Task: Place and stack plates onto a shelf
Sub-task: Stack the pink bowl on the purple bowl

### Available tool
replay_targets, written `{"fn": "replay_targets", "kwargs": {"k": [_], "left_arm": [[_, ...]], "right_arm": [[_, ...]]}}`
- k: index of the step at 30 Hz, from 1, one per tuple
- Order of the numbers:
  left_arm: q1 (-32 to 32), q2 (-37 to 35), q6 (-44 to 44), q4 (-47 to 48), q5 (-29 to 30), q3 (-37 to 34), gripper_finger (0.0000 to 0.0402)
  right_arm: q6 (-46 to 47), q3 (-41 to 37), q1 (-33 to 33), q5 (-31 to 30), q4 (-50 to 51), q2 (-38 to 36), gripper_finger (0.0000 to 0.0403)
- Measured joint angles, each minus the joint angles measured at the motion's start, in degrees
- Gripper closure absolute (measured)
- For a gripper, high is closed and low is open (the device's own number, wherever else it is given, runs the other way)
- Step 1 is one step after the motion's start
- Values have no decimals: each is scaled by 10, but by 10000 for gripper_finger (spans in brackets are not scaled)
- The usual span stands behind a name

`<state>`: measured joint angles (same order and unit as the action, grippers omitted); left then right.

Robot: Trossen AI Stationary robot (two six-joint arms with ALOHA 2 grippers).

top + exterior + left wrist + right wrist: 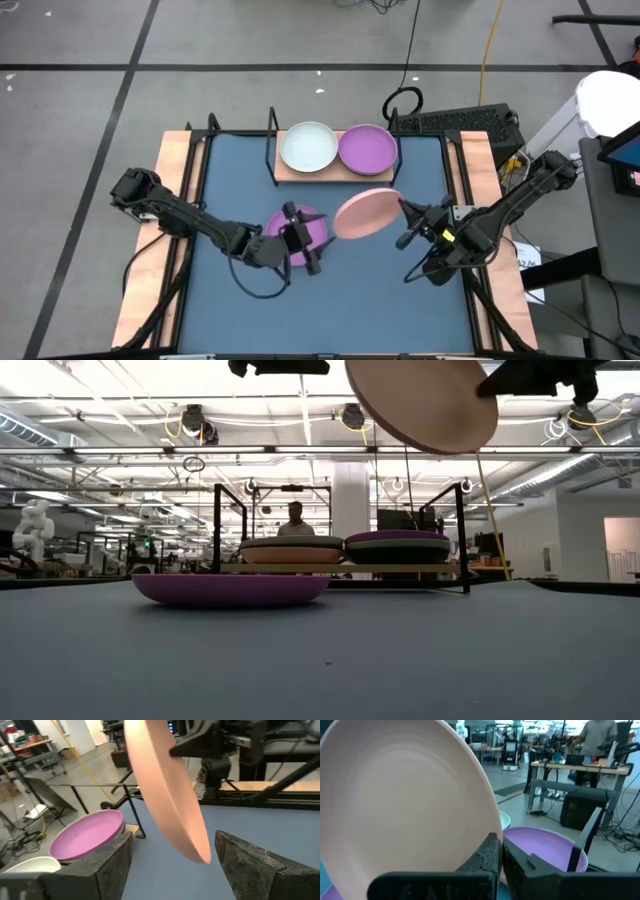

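1. Blue tabletop [330, 300] fills the work area, with a workshop floor around it and a person far behind the shelf in the low view.
2. Right gripper [408, 215] is clamped on the rim of a pink plate [366, 212], which hangs tilted in the air, near of the shelf [290, 173] and just right of centre.
3. Doing this step well, I judge, means levelling the plate first, carrying it far over the shelf's near edge, then lowering it centred on one stack so the rims nest.
4. Release should come only once the plate sits flat; a drop from a tilt could slide it off.
5. Left gripper [297, 240] hovers with fingers spread wide over a purple plate [285, 248] lying on the table, left of the pink one and empty.
6. On the shelf, a pale plate [308, 147] tops the left stack and another purple plate [368, 149] tops the right; the low view shows each resting on a lower plate.
7. Black wire posts [272, 140] rise at the shelf's ends, and the right post stands near the carrying arm's path.
8. Left arm's closeness to the pink plate is for taking it from the right gripper.
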<state>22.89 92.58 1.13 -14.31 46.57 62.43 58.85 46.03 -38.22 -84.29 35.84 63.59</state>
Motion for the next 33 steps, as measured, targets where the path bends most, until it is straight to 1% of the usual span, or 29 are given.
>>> {"fn": "replay_targets", "kwargs": {"k": [4, 9, 11, 14, 17, 19, 22, 24, 26, 29, 33], "left_arm": [[-11, 0, 19, -3, 4, 0, 158], [-21, 15, 54, -1, 10, 0, 237], [-24, 25, 57, -3, 20, -1, 272], [-31, 39, 65, -7, 39, -1, 323], [-41, 45, 68, -9, 55, -1, 360], [-45, 45, 61, -10, 58, -1, 370], [-47, 44, 54, -5, 56, -1, 372], [-47, 42, 39, -5, 50, 0, 377], [-47, 41, 32, -5, 48, 0, 379], [-47, 28, 26, 10, 45, 0, 380], [-47, 2, 35, 50, 31, 0, 383]], "right_arm": [[-42, -14, 0, -15, -63, 13, 403], [-82, -45, 3, -56, -156, 24, 403], [-97, -54, 3, -59, -184, 25, 403], [-105, -62, 3, -60, -199, 26, 403], [-116, -72, 7, -66, -211, 26, 403], [-116, -76, 8, -65, -212, 25, 401], [-118, -81, 7, -49, -214, 25, 387], [-140, -81, 4, -18, -218, 26, 368], [-165, -81, 1, -2, -221, 23, 343], [-226, -81, -4, 19, -233, 22, 301], [-350, -81, -9, 48, -263, 6, 251]]}}
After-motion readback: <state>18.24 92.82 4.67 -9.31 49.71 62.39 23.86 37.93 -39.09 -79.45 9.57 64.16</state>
